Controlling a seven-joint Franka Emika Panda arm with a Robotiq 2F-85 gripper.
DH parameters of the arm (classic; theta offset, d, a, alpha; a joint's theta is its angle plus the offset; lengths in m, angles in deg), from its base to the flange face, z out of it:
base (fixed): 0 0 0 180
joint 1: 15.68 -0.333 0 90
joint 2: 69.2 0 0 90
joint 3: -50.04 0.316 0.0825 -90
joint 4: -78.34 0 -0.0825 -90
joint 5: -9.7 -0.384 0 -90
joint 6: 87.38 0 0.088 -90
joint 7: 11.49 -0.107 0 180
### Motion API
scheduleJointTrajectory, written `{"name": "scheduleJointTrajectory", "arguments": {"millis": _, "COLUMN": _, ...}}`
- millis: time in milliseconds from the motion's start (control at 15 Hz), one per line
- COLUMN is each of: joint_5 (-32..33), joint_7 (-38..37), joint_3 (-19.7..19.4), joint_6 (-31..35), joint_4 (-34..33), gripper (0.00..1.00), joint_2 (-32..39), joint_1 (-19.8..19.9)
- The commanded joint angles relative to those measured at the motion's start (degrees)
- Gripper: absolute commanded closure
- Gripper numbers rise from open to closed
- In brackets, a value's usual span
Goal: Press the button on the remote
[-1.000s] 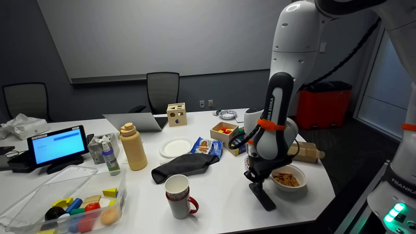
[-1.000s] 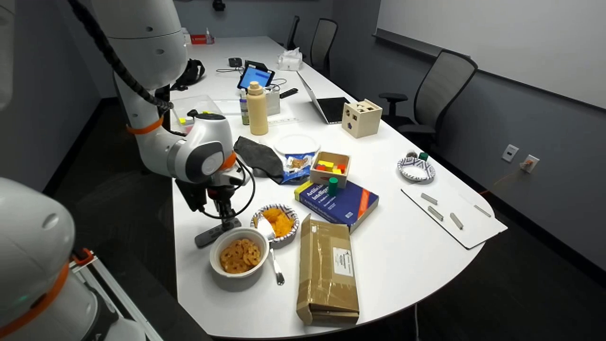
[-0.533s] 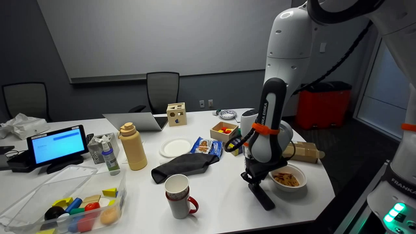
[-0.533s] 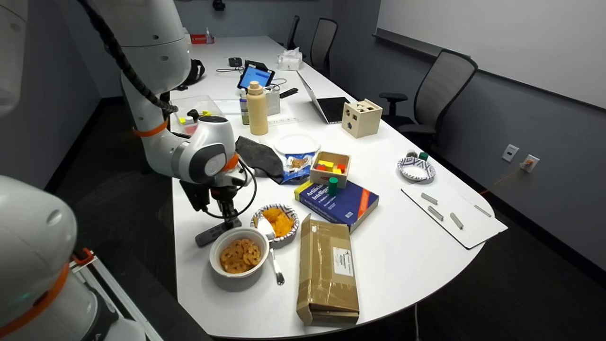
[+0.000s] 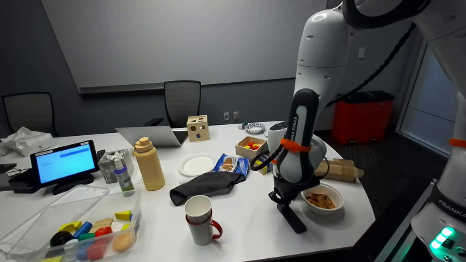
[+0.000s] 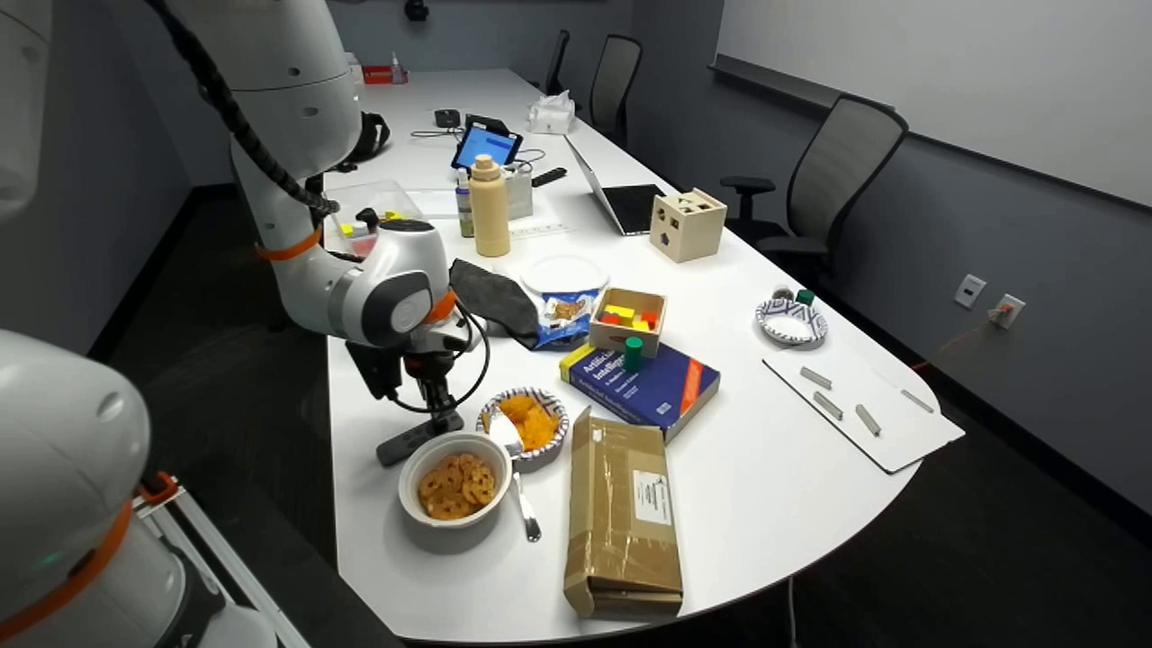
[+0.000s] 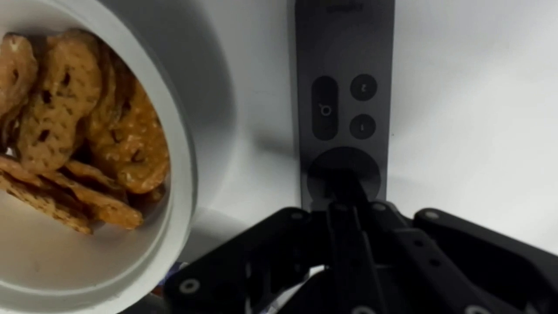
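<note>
Slim flat black remote [image 7: 344, 104] is lying face up on the white counter [image 5: 251, 214], pretty close to the long edge where the white robot base [image 5: 455, 174] stands, and not far from the corner at the end. The black gripper [image 7: 346, 187] points down at it, closed up narrow with its tips together, right over the big round dark pad [image 7: 342, 158] on the remote's face. Can't tell from the wrist view if it's actually touching or just above. Some smaller dark buttons [image 7: 363, 87] show further along.

Just beside the remote, on the end-edge side, there's a round white bowl [image 7: 182, 174] of brown holey crisps [image 7: 65, 117], also visible in both exterior views. Further along the same long edge, well apart, a pale mug with a red handle [image 5: 200, 233] has a patterned cup [image 5: 199, 217] set in its mouth. A floppy black cloth [image 5: 207, 185] lies further in from that edge, and in an exterior view a long brown cardboard box [image 6: 621, 513] sits by the end edge
</note>
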Motion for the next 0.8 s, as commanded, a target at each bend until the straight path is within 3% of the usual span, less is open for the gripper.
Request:
{"name": "scheduleJointTrajectory", "arguments": {"millis": 0, "joint_5": -0.7, "joint_7": -1.0, "joint_3": -2.7, "joint_6": 2.2, "joint_4": -1.3, "gripper": 1.0, "joint_2": 5.8, "joint_1": -1.5}}
{"name": "scheduleJointTrajectory", "arguments": {"millis": 400, "joint_5": -2.3, "joint_7": -0.9, "joint_3": -1.3, "joint_6": 2.4, "joint_4": -1.7, "gripper": 1.0, "joint_2": 5.9, "joint_1": 0.6}}
{"name": "scheduleJointTrajectory", "arguments": {"millis": 733, "joint_5": -3.6, "joint_7": -0.8, "joint_3": -0.3, "joint_6": -2.9, "joint_4": -1.4, "gripper": 1.0, "joint_2": 1.0, "joint_1": 2.0}}
